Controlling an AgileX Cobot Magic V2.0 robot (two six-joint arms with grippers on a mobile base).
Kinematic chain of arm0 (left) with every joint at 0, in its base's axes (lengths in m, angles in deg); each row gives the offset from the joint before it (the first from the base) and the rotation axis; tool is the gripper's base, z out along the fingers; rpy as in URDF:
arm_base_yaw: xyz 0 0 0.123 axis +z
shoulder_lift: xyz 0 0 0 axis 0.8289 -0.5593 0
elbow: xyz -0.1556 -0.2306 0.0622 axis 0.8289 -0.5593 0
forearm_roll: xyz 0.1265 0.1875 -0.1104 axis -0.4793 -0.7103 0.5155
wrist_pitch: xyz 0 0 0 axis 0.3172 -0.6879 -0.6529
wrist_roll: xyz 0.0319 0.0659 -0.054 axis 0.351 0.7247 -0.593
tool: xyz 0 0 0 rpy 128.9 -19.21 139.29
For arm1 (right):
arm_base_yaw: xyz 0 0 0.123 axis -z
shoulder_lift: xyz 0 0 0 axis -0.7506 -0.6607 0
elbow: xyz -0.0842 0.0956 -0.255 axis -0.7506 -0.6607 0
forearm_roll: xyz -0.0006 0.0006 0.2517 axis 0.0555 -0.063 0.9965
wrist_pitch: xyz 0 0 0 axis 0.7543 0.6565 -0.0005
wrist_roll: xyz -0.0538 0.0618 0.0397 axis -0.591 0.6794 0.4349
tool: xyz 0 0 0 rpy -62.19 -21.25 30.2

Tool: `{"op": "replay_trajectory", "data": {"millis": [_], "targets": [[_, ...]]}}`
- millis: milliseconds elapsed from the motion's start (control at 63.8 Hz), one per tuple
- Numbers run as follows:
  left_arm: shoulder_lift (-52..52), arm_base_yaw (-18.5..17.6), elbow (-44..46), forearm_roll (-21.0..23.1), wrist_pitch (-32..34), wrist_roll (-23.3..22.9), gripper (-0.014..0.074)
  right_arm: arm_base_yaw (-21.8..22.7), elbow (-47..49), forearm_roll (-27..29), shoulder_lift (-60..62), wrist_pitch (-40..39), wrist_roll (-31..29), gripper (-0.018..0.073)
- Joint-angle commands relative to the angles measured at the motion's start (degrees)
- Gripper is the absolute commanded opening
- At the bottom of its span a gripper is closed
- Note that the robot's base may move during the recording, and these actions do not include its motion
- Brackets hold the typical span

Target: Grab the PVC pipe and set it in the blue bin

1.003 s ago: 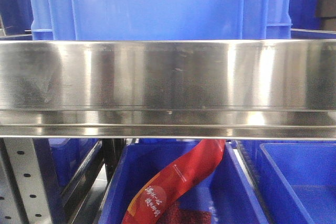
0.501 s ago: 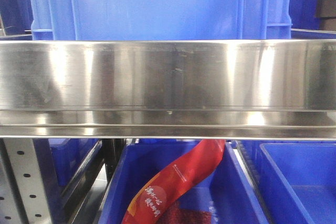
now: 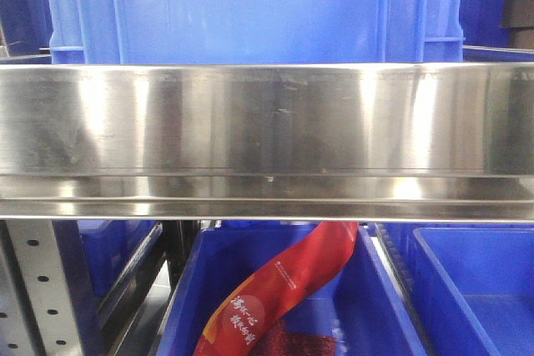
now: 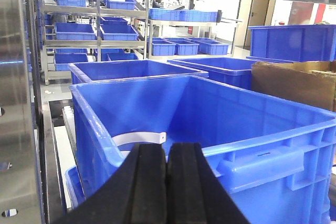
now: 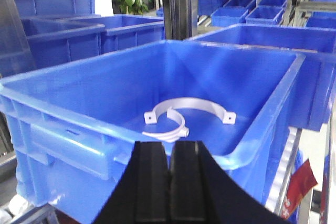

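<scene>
In the front view a steel shelf rail (image 3: 267, 131) blocks both arms and the inside of the blue bin (image 3: 250, 6) behind it. A red banner (image 3: 279, 289) runs off the bottom edge; its print is too small to read. In the left wrist view the bin's near wall (image 4: 100, 145) and the fingers (image 4: 149, 182) hide most of the PVC pipe (image 4: 139, 138). In the right wrist view the fingers (image 5: 152, 182) cover the nearer pipe's (image 5: 168, 134) lower end.
</scene>
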Motion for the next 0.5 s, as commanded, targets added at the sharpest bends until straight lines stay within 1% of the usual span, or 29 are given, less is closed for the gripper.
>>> {"op": "replay_trajectory", "data": {"millis": [0, 47, 110, 157, 204, 329, 486], "targets": [[0.4, -0.2, 0.0, 0.1, 1.2, -0.3, -0.0111, 1.7, -2.2, -0.2, 1.9, -3.0, -0.2, -0.0168], [0.4, -0.2, 0.0, 0.1, 1.2, -0.3, -0.0111, 3.0, -4.4, -0.2, 3.6, -4.6, -0.2, -0.0168], [0.4, -0.2, 0.0, 0.1, 1.2, -0.3, -0.0111, 5.5, -9.3, -0.2, 6.5, -8.9, -0.2, -0.0168], [0.4, -0.2, 0.0, 0.1, 1.2, -0.3, -0.0111, 8.3, -13.3, -0.2, 9.1, -12.4, -0.2, -0.0168], [0.4, -0.2, 0.0, 0.1, 1.2, -0.3, -0.0111, 10.7, -16.7, -0.2, 11.5, -13.8, -0.2, -0.0168], [0.4, -0.2, 0.0, 0.1, 1.2, -0.3, -0.0111, 18.1, -26.0, -0.2, 19.8, -12.4, -0.2, -0.0168], [0.4, -0.2, 0.0, 0.1, 1.2, -0.3, -0.0111, 23.7, -34.3, -0.2, 29.6, -10.5, -0.2, -0.0168]]}}
